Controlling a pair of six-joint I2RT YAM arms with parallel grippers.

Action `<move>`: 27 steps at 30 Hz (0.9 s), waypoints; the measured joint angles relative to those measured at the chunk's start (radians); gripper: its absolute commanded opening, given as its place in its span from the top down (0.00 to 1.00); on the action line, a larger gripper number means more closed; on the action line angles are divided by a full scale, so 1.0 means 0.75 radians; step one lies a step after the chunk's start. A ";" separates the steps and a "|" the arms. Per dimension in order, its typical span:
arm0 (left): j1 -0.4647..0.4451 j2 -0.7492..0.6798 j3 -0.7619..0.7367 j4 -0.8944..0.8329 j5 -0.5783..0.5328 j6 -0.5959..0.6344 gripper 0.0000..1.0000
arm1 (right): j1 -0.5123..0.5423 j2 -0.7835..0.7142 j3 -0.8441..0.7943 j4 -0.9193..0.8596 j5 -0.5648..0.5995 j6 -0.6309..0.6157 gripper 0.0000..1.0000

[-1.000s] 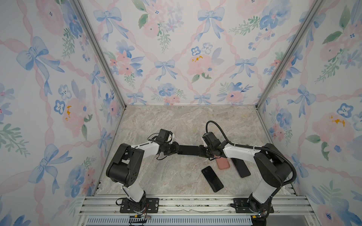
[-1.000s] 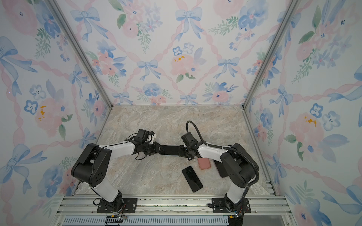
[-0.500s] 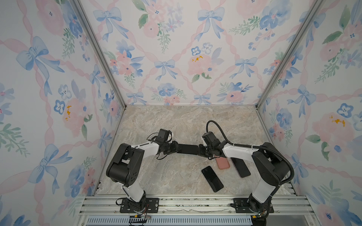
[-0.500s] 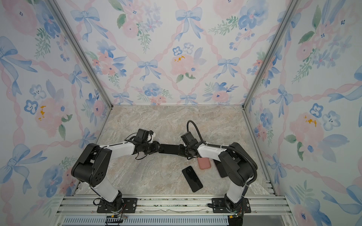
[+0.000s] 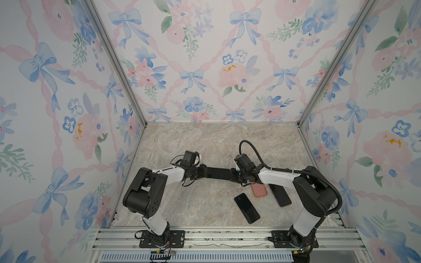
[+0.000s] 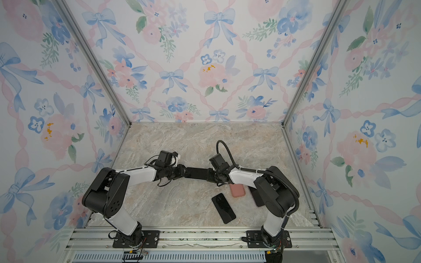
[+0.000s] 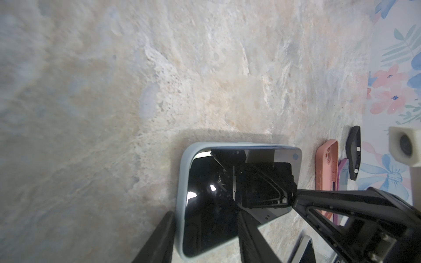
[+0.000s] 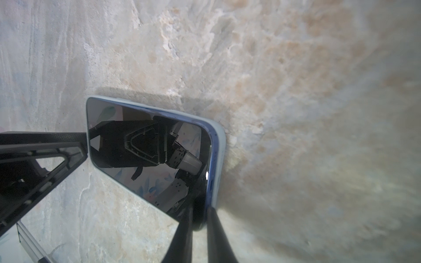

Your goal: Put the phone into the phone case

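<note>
A phone [image 5: 218,173] [image 6: 197,173] with a black screen hangs just above the marble table, level between my two grippers. It sits in a pale blue-grey phone case [image 7: 181,193] [image 8: 219,145], and a gap shows at one corner. My left gripper [image 5: 207,173] [image 7: 205,211] is part open at its left end, one finger outside the case and one across the screen [image 7: 205,227]. My right gripper [image 5: 232,176] [image 8: 200,211] is pinched on the right end, one finger on the screen and one behind the case.
On the table in front of the right arm lie a black phone [image 5: 247,208], a pink case [image 5: 259,190] and a dark phone [image 5: 279,194] beside it. The left wrist view also shows a black case [image 7: 353,154]. Floral walls close three sides; a metal rail [image 5: 216,236] runs along the front.
The phone and both grippers have crept slightly to the left. Both grips look the same.
</note>
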 measured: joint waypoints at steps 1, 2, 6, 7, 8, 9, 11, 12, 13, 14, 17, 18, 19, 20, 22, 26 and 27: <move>0.000 0.000 -0.001 0.002 0.003 0.000 0.54 | 0.001 0.000 0.001 -0.001 0.002 -0.002 0.88; 0.000 0.000 -0.002 0.003 0.002 0.000 0.53 | 0.003 0.000 0.001 -0.002 0.006 -0.002 0.89; 0.000 0.000 -0.002 0.003 0.003 0.000 0.53 | 0.013 0.000 0.001 -0.006 0.030 -0.004 0.89; 0.000 -0.001 -0.002 0.003 0.003 0.000 0.53 | 0.016 0.000 0.003 -0.008 0.038 -0.004 0.89; 0.000 -0.002 -0.003 0.004 0.003 0.000 0.53 | 0.019 0.000 0.005 -0.012 0.046 -0.005 0.89; 0.000 -0.002 -0.004 0.005 0.003 0.000 0.53 | 0.024 0.000 0.007 -0.016 0.056 -0.005 0.89; 0.000 -0.004 -0.005 0.004 0.003 0.000 0.52 | 0.031 0.000 0.009 -0.021 0.072 -0.009 0.89; 0.000 -0.005 -0.005 0.005 0.003 0.000 0.52 | 0.034 0.000 0.011 -0.024 0.080 -0.009 0.89; 0.000 -0.006 -0.007 0.005 0.003 0.000 0.52 | 0.035 -0.001 0.012 -0.027 0.085 -0.011 0.89; 0.000 -0.008 -0.008 0.004 0.003 0.001 0.51 | 0.036 -0.002 0.013 -0.031 0.086 -0.014 0.88; 0.000 -0.013 -0.009 -0.001 0.007 0.001 0.49 | 0.046 -0.006 0.019 -0.051 0.100 -0.037 0.83; 0.000 -0.018 -0.011 -0.012 0.013 0.001 0.48 | 0.052 -0.012 0.020 -0.069 0.101 -0.046 0.81; -0.001 -0.025 -0.013 -0.022 0.019 0.001 0.47 | 0.057 -0.018 0.021 -0.085 0.101 -0.051 0.80; -0.001 -0.039 -0.018 -0.038 0.024 0.001 0.46 | 0.064 -0.028 0.021 -0.110 0.101 -0.063 0.78; -0.001 -0.071 -0.025 -0.067 0.027 0.001 0.43 | 0.071 -0.047 0.023 -0.153 0.107 -0.086 0.75; -0.001 -0.169 -0.059 -0.099 0.027 0.001 0.39 | 0.064 -0.080 0.044 -0.207 0.110 -0.141 0.69; -0.001 -0.193 -0.074 -0.104 0.028 0.001 0.39 | 0.060 -0.085 0.048 -0.213 0.110 -0.158 0.67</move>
